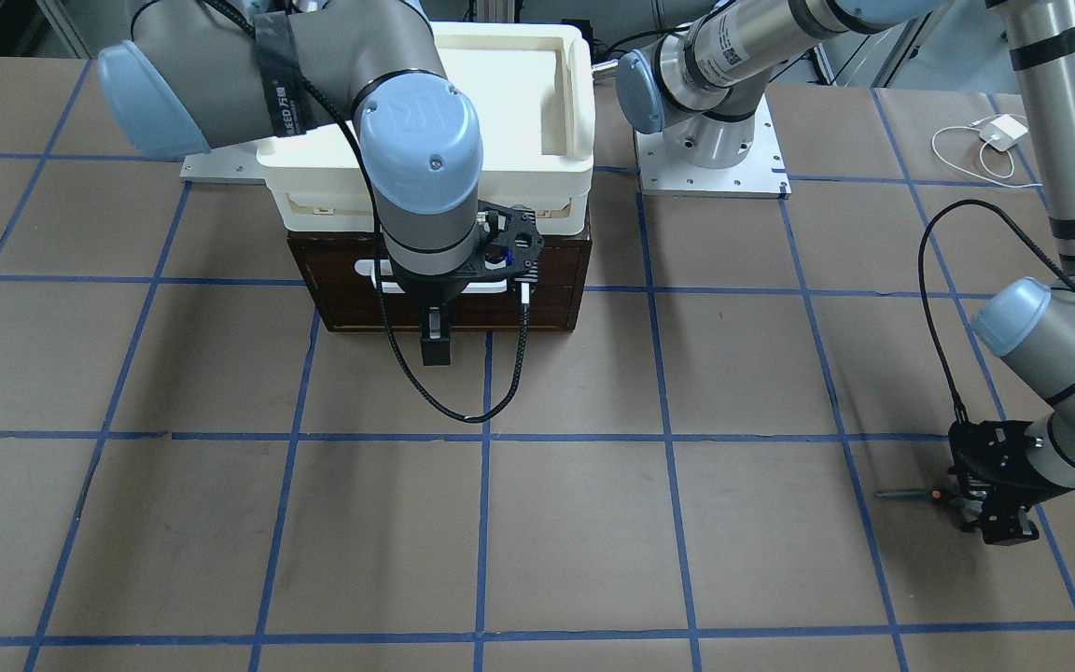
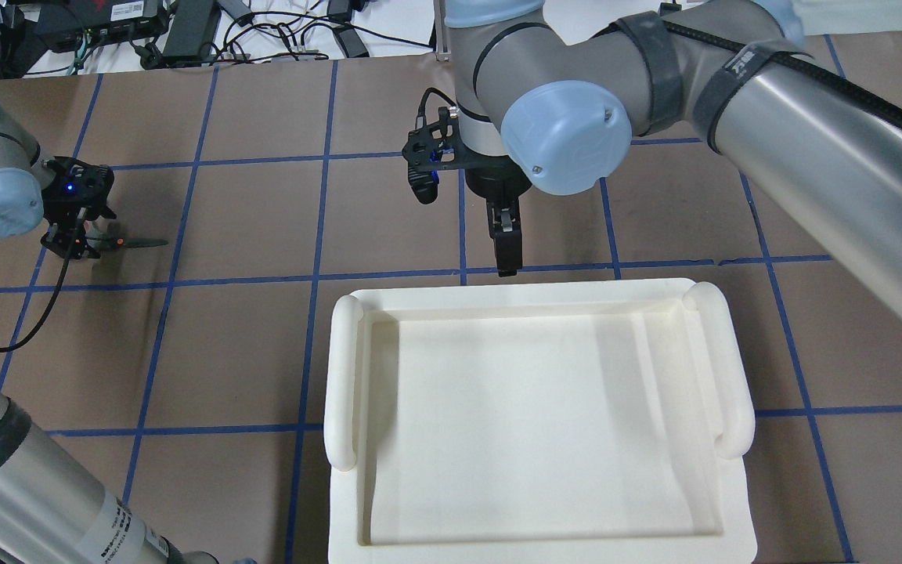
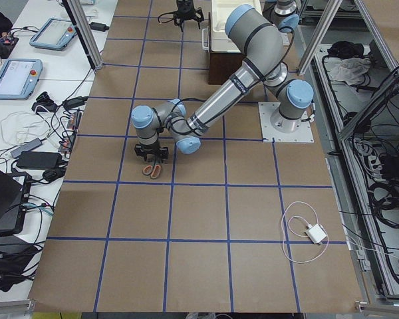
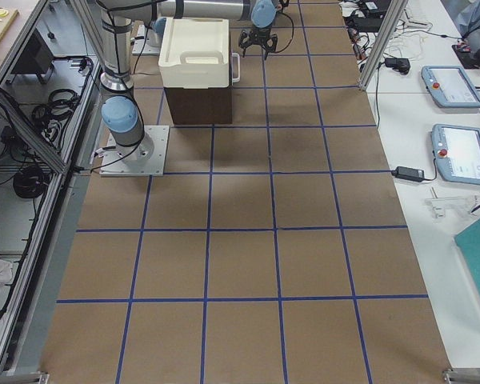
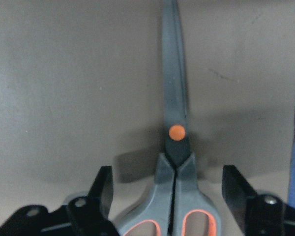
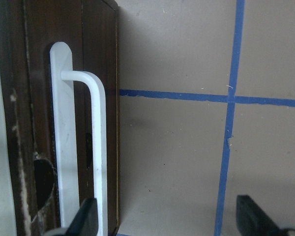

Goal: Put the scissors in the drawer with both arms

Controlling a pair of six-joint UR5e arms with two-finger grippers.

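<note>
The scissors (image 5: 175, 105) lie flat on the brown table, blades shut, orange pivot dot showing. They also show at the left in the overhead view (image 2: 136, 244) and at the right in the front view (image 1: 906, 494). My left gripper (image 5: 169, 196) hangs low over their handle loops, open, with one finger (image 5: 104, 186) on each side. The dark brown drawer (image 1: 551, 280) is closed under the foam tray. My right gripper (image 6: 169, 221) is open just in front of the drawer's white bar handle (image 6: 97, 147), which stands close by one finger (image 6: 88, 216). The front view shows this gripper (image 1: 435, 347) pointing down.
A cream-white foam tray (image 2: 345, 376) sits on top of the drawer box and hides it from overhead. A white charger with its cable (image 1: 999, 131) lies at the far table edge. The left arm's base plate (image 1: 761, 177) stands beside the box. Blue tape lines grid the table.
</note>
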